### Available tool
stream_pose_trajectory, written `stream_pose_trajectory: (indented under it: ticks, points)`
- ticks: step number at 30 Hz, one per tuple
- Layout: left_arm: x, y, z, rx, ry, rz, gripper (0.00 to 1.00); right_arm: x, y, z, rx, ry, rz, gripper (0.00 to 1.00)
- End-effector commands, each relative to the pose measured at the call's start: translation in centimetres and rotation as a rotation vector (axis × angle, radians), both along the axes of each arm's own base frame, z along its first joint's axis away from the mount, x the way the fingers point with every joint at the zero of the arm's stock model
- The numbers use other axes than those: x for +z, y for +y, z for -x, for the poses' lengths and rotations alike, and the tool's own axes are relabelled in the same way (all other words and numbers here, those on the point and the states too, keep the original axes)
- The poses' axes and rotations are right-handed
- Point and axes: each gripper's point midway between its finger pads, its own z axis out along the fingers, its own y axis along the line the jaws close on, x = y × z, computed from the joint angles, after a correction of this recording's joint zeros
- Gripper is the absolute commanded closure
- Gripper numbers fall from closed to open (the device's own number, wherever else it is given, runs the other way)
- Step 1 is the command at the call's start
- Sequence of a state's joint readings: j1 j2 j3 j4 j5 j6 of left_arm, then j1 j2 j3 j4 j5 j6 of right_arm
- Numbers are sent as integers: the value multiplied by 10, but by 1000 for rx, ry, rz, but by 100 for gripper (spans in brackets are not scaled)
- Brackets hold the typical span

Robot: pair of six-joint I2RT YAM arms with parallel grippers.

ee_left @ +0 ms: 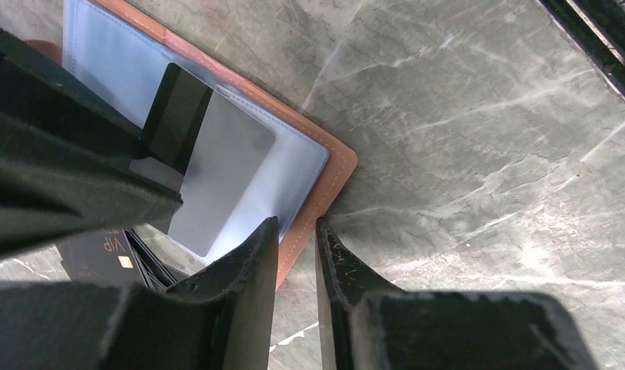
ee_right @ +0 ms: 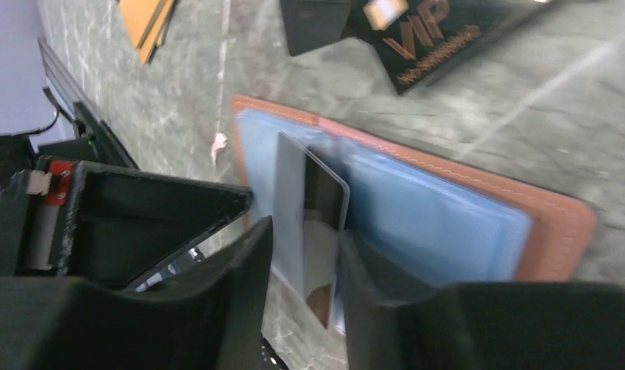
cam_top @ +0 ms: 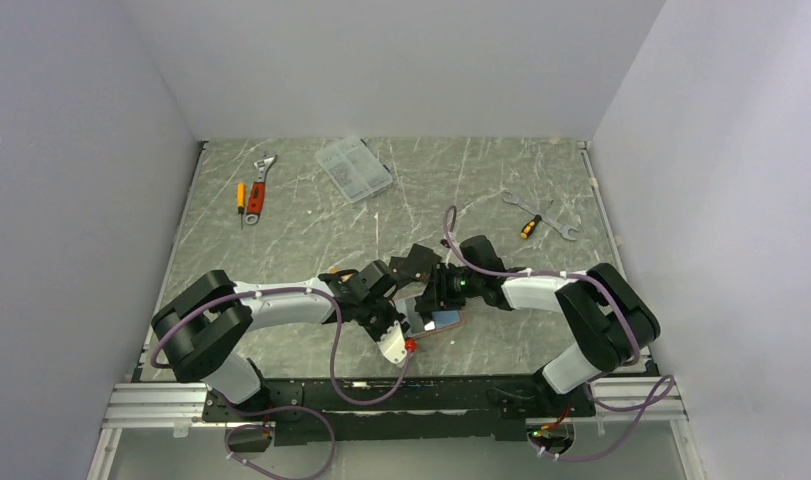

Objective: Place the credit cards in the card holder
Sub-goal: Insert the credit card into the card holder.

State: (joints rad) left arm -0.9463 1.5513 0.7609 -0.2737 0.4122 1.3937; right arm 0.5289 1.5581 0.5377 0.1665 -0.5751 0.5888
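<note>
Silver card going into the open card holder (ee_left: 341, 162), both end effectors working close in at the near middle of the worktop (ee_left: 463, 154).

Nearest, the left end effector (ee_left: 296, 227) straddles the holder's salmon edge, jaws narrowly apart; whether it pinches or only pins the edge, cannot tell. The right end effector (ee_right: 305, 235) has its jaws a little spread about the silver card (ee_left: 228, 173), which looks partly inside the pale-blue pocket; grip or no grip, cannot tell. Just beyond lie a black VIP card (ee_right: 428, 35) and the orange cards (ee_right: 143, 23); the clear compartment box (cam_top: 353, 168) sits far back. Risks: a slack hold lets the card tip or slide back out, a push skids the holder if the left hold is loose, and the crowded fingers may knock together.
</note>
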Motion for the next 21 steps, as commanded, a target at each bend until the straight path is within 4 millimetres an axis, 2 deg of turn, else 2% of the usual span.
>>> stream_pose_trajectory:
  ticks: [1, 4, 9, 16, 21]
  points:
    - [-4, 1, -3, 19, -14, -2, 75, -23, -21, 9, -53, -6, 210, 51]
    - [-3, 1, -5, 40, -28, 18, 79, -19, -22, 10, -74, -25, 236, 43]
    - [-4, 3, -7, 42, -69, 47, 79, -14, -10, 9, -63, -44, 228, 43]
    - [2, -1, -12, 61, -101, 99, 84, -19, 5, 21, -26, -50, 275, 43]
    - [11, -8, -17, 76, -133, 157, 87, -20, 7, 29, -6, -67, 324, 31]
